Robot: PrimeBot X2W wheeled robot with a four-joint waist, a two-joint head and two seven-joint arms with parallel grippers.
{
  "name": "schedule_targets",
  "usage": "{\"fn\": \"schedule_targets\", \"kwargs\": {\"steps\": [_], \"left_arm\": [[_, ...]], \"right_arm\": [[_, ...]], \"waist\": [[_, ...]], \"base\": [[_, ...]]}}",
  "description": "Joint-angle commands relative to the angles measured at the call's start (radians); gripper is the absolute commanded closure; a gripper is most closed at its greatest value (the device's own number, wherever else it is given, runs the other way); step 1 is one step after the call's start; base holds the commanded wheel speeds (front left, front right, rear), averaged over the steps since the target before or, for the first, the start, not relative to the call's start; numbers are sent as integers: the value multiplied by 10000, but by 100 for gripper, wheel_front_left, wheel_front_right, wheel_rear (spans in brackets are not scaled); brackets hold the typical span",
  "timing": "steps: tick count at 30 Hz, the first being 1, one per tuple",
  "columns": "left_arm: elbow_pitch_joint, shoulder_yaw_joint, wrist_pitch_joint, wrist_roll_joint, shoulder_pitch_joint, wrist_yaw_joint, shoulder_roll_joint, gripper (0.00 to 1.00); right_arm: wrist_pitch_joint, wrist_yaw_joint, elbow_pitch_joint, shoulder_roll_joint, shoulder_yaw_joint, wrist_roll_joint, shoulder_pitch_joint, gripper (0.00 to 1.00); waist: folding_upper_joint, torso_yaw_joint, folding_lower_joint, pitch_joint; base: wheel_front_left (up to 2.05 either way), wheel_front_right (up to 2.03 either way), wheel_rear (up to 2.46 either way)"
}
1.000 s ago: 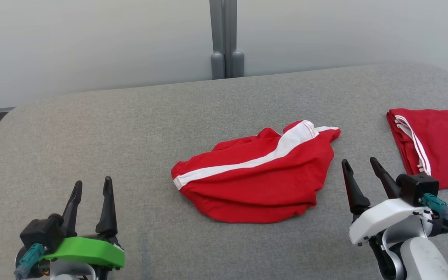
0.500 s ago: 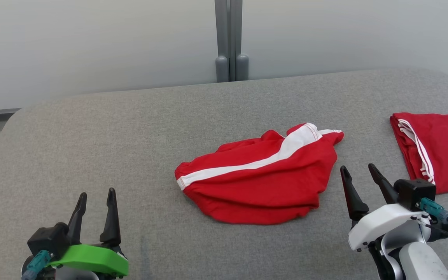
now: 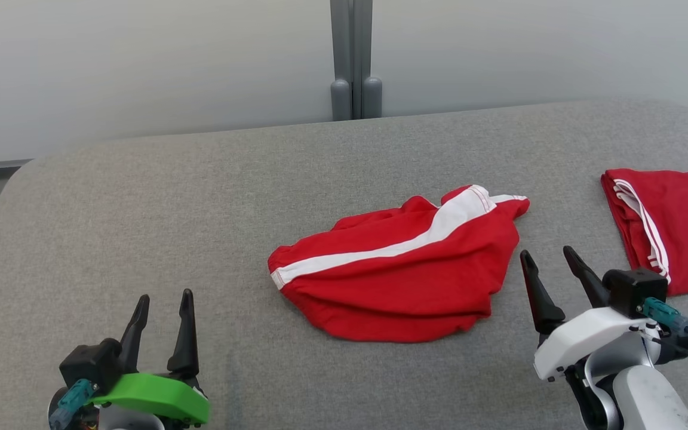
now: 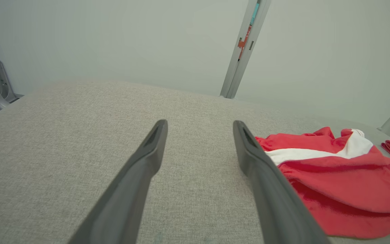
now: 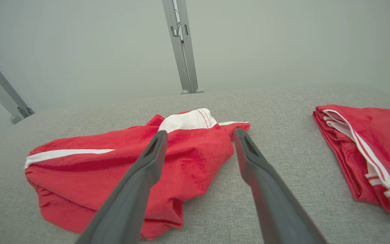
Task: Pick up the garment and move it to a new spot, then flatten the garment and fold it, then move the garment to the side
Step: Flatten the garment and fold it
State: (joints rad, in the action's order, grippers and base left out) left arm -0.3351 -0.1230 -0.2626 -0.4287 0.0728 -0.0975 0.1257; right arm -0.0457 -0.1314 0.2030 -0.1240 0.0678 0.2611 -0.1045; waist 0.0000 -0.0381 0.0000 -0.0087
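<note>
A crumpled red garment [image 3: 398, 272] with a broad white stripe [image 3: 380, 251] lies bunched near the middle of the grey fabric-covered bench [image 3: 141, 209] (it looks like a pair of shorts, though the heap hides its full shape). The left hand [image 3: 165, 294] sits over the near left part of the bench, well apart from the garment, its two dark fingers spread with nothing between them. The right hand [image 3: 546, 251] is just beside the garment's right edge, its fingers likewise parted and empty. In the right wrist view one finger overlaps the red cloth, and whether it touches cannot be told. A folded red garment [image 3: 678, 221] with thin white stripes lies at the bench's right edge, apart from the crumpled one. Behind the bench stands a pale wall [image 3: 141, 71] with a grey post [image 3: 353, 54].
</note>
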Motion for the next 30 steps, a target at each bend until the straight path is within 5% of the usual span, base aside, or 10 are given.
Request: {"fn": "schedule_targets", "kwargs": {"steps": [1, 9, 17, 30], "left_arm": [[-70, -25, 1, 36, 233, -56, -5, 0], [-111, -664, 1921, -537, 1225, -150, -249, 0], [-104, -1535, 4753, -1389, 2370, 73, -580, 0], [-156, -2303, 5712, -2087, 3331, 626, -725, 0]], "right_arm": [[94, 16, -11, -41, 41, 107, -135, 0], [2401, 9, 527, -320, 495, 1393, -2016, 0], [4927, 9, 2587, -908, 1138, 2655, -4974, 0], [5294, 9, 4973, -1394, 2296, 3068, -7425, 0]], "waist": [[0, -6, 0, 59], [0, -62, 0, 810], [0, 84, 0, 1836], [0, 514, 0, 2872]], "base": [[0, 0, 0], [0, 0, 0], [0, 0, 0], [0, 0, 0]]}}
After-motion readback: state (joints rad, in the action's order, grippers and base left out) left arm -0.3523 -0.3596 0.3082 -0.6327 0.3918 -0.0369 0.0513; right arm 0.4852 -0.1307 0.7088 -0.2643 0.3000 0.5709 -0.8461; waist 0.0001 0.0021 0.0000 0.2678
